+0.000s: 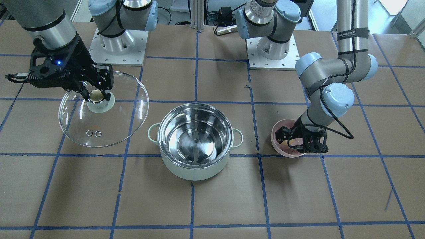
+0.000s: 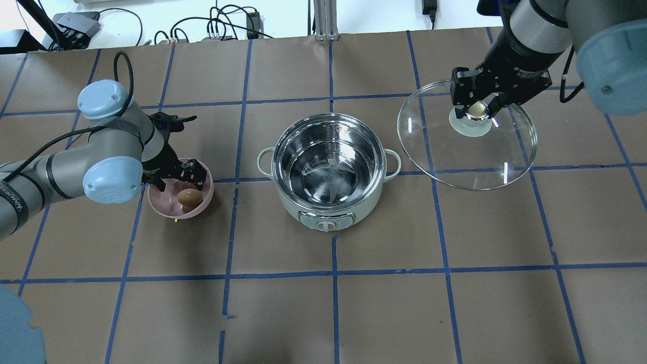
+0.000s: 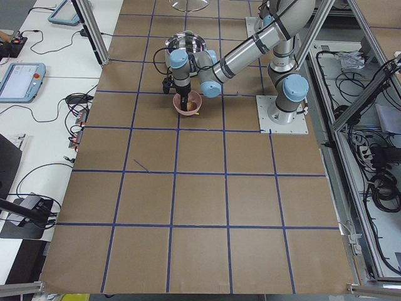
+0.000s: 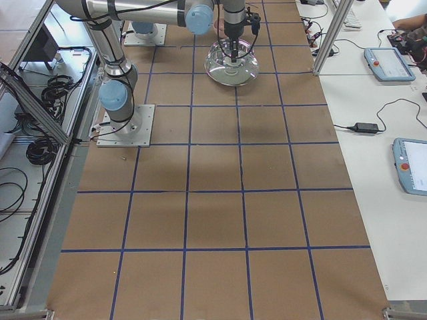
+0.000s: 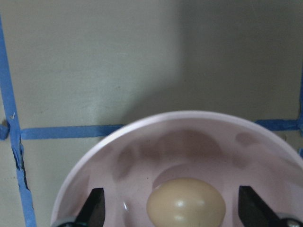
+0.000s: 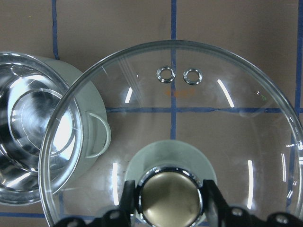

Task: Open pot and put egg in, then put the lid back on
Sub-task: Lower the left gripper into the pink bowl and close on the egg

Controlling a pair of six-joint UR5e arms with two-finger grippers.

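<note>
**Pot open, egg not yet lifted**

Far left in the overhead view: left gripper [image 5: 173, 210] lowered into the pink bowl [image 2: 157, 202]. Spread wide, one finger on each side of the egg [image 2: 189, 196], touching it on neither side and holding nothing. Egg on the bowl's bottom, lying on its side, well apart from the pot. Likely light and rigid but brittle, and smooth and rounded enough to squirt out of a hard pinch. Best taken across the short middle, closing gently and stopping at first contact. Then straight up, clear of the bowl's rim.

Centre: pot [image 2: 364, 207] upright on the table, uncovered, shiny and empty inside. Calls for a low release near the steel bottom rather than a drop.

Right: right gripper [image 6: 166, 201] clamped on the gold-beige knob [image 1: 96, 96], carrying the lid [image 2: 455, 156] about level. Near edge just beside the pot's handle, not over the opening. The rim is well clear of the table. Probably heavy for so small a grip point, stiff and breakable, slick glass prone to swinging about the knob. Worth holding by the knob, keeping level while lowering, and seating the rim squarely on the pot.
</note>
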